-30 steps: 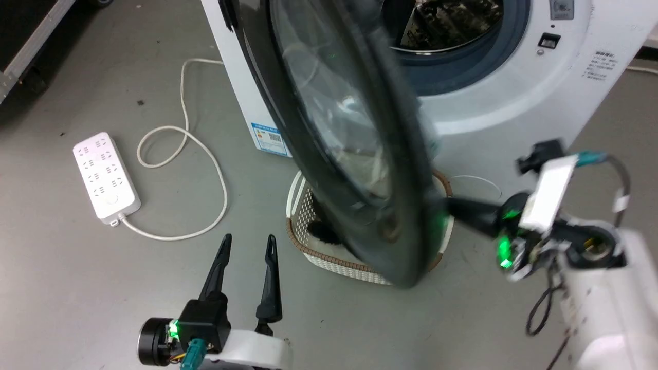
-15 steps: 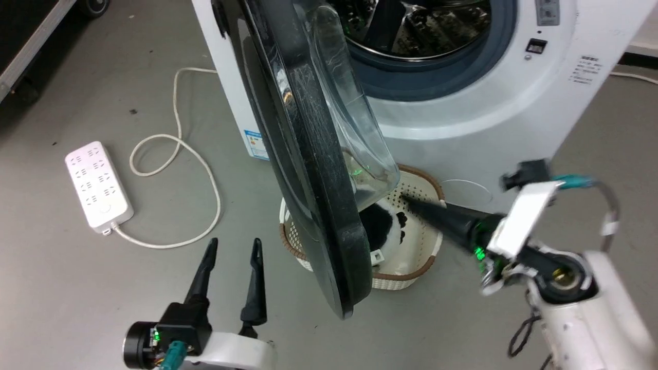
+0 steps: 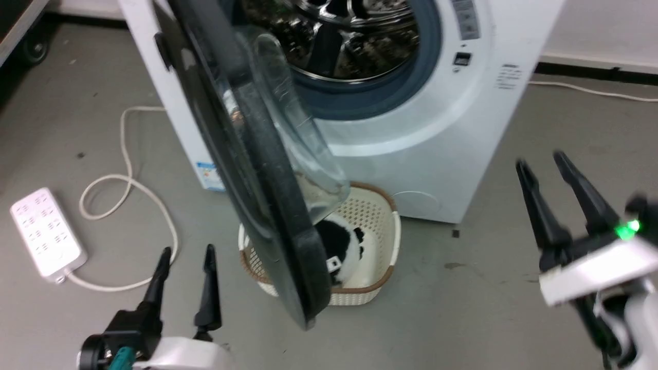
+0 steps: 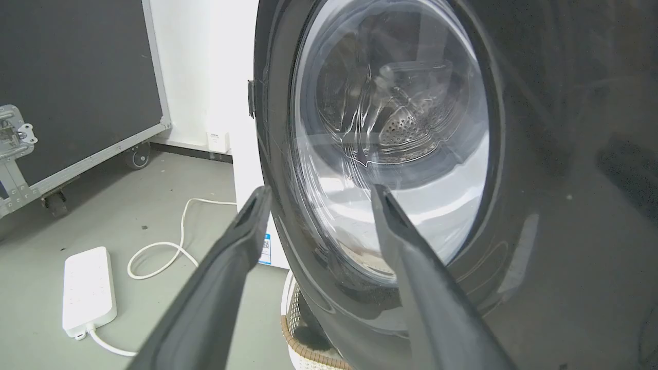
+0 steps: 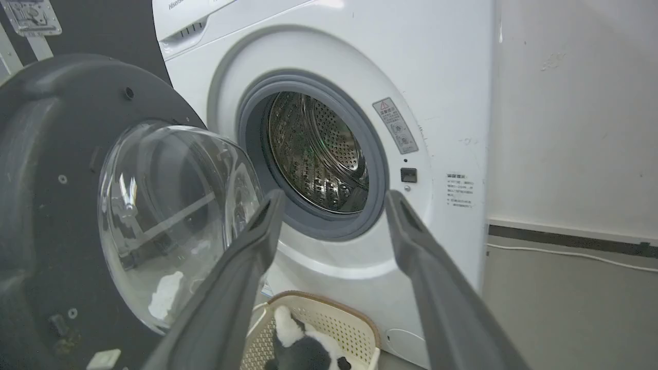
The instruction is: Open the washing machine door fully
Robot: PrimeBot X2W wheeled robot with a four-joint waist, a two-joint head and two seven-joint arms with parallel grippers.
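Where the head camera looks down on the grey floor, we see the white washing machine, its perforated steel drum exposed inside the grey gasket. The washing machine door stands swung out from the washer's left side, nearly edge-on to us, with its clear glass bowl turned toward the drum opening. In this view its lower rim overlaps a cream basket set on the floor just before the washer. We find the right gripper well apart from the door, over bare floor, with its jaws spread and holding nothing. The left gripper sits at lower left, near the door's glossy outer face yet apart from it, jaws likewise spread and empty. A white power strip with its looped cord lies left of the washer. A black-and-white plush toy lies in the basket, and a small blue label shows low on the washer, just left of the door's edge.
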